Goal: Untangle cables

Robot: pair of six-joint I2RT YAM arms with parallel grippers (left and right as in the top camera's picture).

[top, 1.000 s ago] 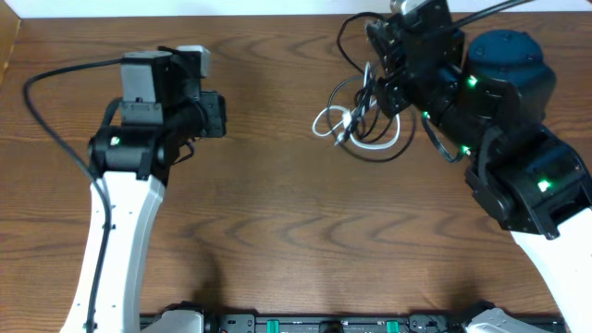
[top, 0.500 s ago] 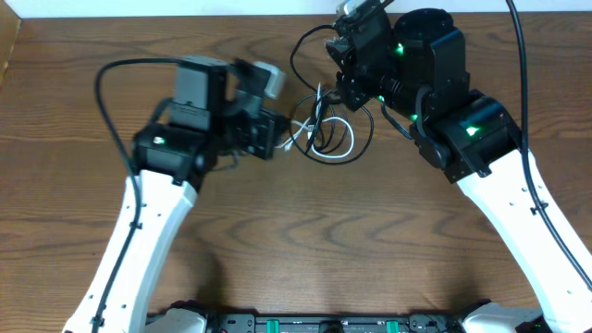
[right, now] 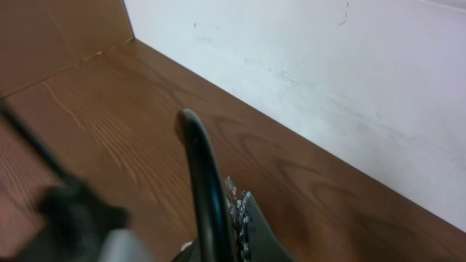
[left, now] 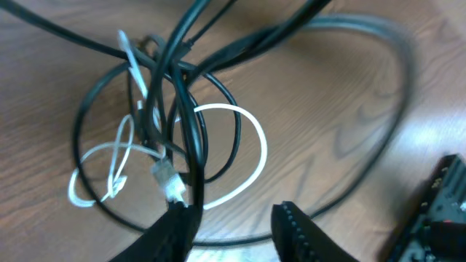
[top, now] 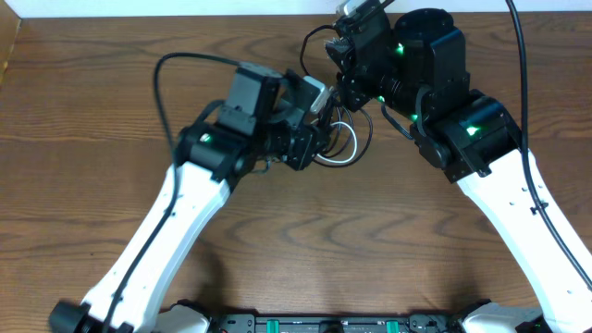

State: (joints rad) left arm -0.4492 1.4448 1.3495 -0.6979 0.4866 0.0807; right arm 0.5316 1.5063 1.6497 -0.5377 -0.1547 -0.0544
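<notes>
The black cable point(top: 367, 129) and the white cable point(top: 350, 153) hang tangled above the wooden table at the back centre. In the left wrist view the black cable point(left: 79, 142) makes several loops around the white cable point(left: 263, 149), whose small plug point(left: 169, 182) lies in the middle. My left gripper point(top: 326, 120) hangs open just over the tangle, its fingers point(left: 178, 233) spread, with a black strand beside the left one. My right gripper point(top: 344, 79) is shut on a strand of the black cable point(right: 200, 167) and holds it up behind the tangle.
The left arm's own thick black wire point(top: 166, 65) arcs over the table at the left. A white wall point(right: 328, 73) runs along the table's back edge. A raised wooden board point(top: 9, 46) stands at the far left.
My left arm has swung right until its gripper is over the tangle. My right gripper carried the cables left a second ago and has held still since.
</notes>
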